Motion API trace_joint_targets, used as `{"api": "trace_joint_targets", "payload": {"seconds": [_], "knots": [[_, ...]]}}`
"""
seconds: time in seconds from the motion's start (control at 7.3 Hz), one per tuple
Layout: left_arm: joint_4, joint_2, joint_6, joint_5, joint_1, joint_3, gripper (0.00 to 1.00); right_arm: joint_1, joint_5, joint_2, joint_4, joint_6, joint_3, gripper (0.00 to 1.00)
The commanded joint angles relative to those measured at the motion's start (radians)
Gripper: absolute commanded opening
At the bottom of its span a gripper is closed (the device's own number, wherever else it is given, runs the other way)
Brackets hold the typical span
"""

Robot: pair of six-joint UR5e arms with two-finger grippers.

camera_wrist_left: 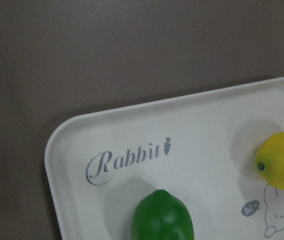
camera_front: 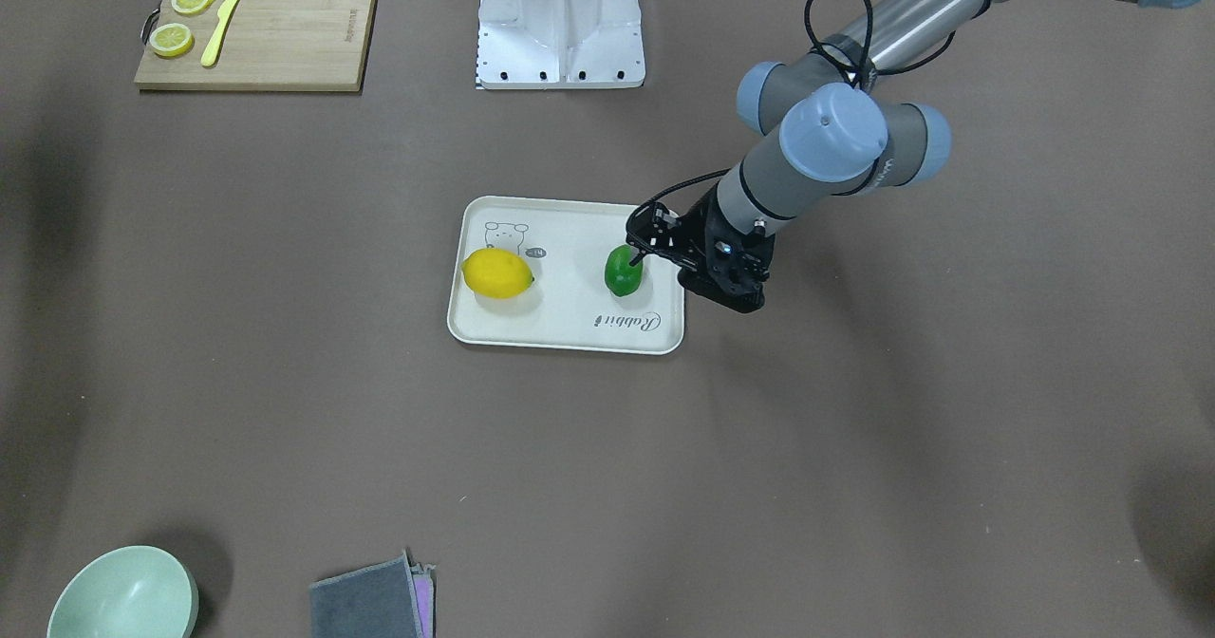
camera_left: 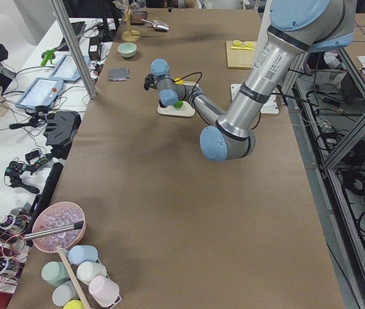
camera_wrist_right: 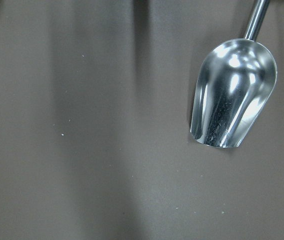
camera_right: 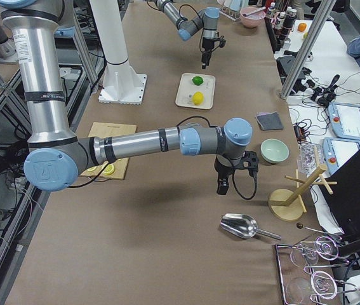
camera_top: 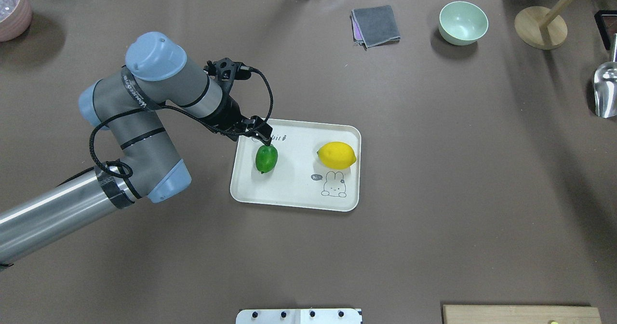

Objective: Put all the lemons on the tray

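Observation:
The cream tray [camera_front: 570,334] with "Rabbit" lettering lies mid-table; it also shows in the overhead view [camera_top: 289,196]. The yellow lemon [camera_front: 496,273] and the green lemon [camera_front: 622,272] both lie on it, apart from each other. My left gripper [camera_front: 641,249] hovers just above the green lemon [camera_top: 266,158], looks open, and holds nothing. The left wrist view shows the green lemon [camera_wrist_left: 163,217] and the yellow lemon [camera_wrist_left: 282,165] resting on the tray [camera_wrist_left: 182,120]. My right gripper [camera_right: 221,184] shows only in the exterior right view, over bare table near a metal scoop; it is empty, but I cannot tell whether it is open.
A bamboo cutting board [camera_front: 285,40] with lemon slices and a yellow knife lies by the robot's base. A green bowl [camera_top: 462,22], a grey cloth [camera_top: 376,25], a wooden stand [camera_top: 540,27] and a metal scoop [camera_wrist_right: 232,95] lie along the far side.

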Motion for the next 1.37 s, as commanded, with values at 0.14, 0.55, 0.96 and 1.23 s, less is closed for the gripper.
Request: {"api": "trace_joint_targets", "payload": {"seconds": [0.14,0.55,0.96,1.23], "knots": [[0.173,0.03,0.213,0.115,-0.154,-0.112,0.98,0.014,0.014,0.004,-0.043,-0.003,0.002,1.0],[0.778,0.055,0.538,0.483,-0.167,-0.485,0.98,0.025,0.015,-0.004,-0.053,-0.003,0.002,1.0],[0.767,0.254,0.538,0.486,-0.392,-0.455,0.98,0.03,0.028,-0.007,-0.051,-0.005,0.014,1.0],[0.765,0.358,0.538,0.279,-0.524,-0.361,0.98,0.037,0.023,-0.012,-0.05,-0.006,0.02,1.0]]}}
